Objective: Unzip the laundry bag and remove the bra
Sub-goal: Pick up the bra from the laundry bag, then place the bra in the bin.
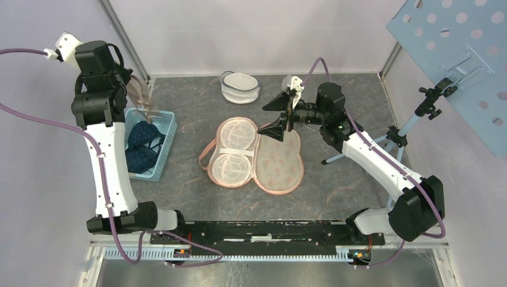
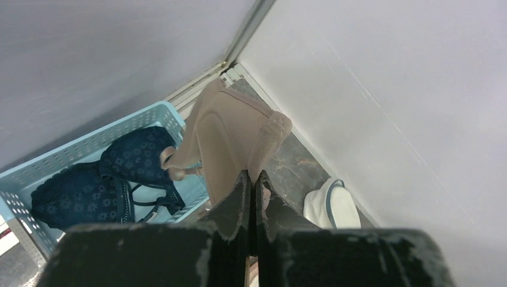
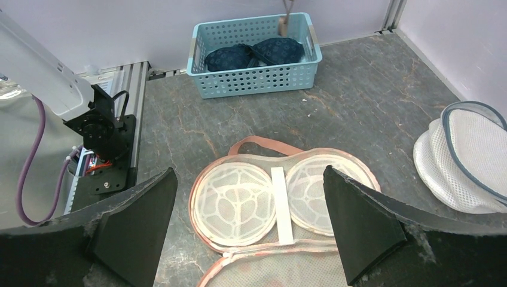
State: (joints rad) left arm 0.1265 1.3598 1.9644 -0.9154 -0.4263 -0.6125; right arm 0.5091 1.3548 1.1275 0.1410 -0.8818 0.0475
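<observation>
- We are seeing the left gripper [image 2: 251,179] clenched on the beige bra [image 2: 230,134], pinching one edge. The rest is hanging free below the fingers.
- The bra is hanging in the air over the far end of the basket [image 1: 169,143], out of the bag [image 1: 278,164] and near the back wall.
- The bag is lying unzipped and spread flat mid-table, both halves showing, with nothing inside as far as we are seeing.
- The right gripper [image 1: 276,116] is hovering above the bag, jaws spread wide, holding nothing.
- We are judging the step in hand as dropping the bra in the basket. Removal itself is looking done.
- Doing it well: we are wanting the bra's lowest part down inside the basket walls before letting go. Otherwise it is risking draping over the rim or sliding onto the table.
- We are suggesting shifting toward the basket's middle first, since the bra is hanging close to the far rim.
- A dark bra [image 1: 143,143] is lying in the basket. Landing on top of it is looking fine, soft on soft.
- The fabric is looking limp, so it is likely folding as it lands. We are advising opening fully and lifting straight up, to avoid a snagged strap.
- The right arm is needing no move, in our view.
</observation>
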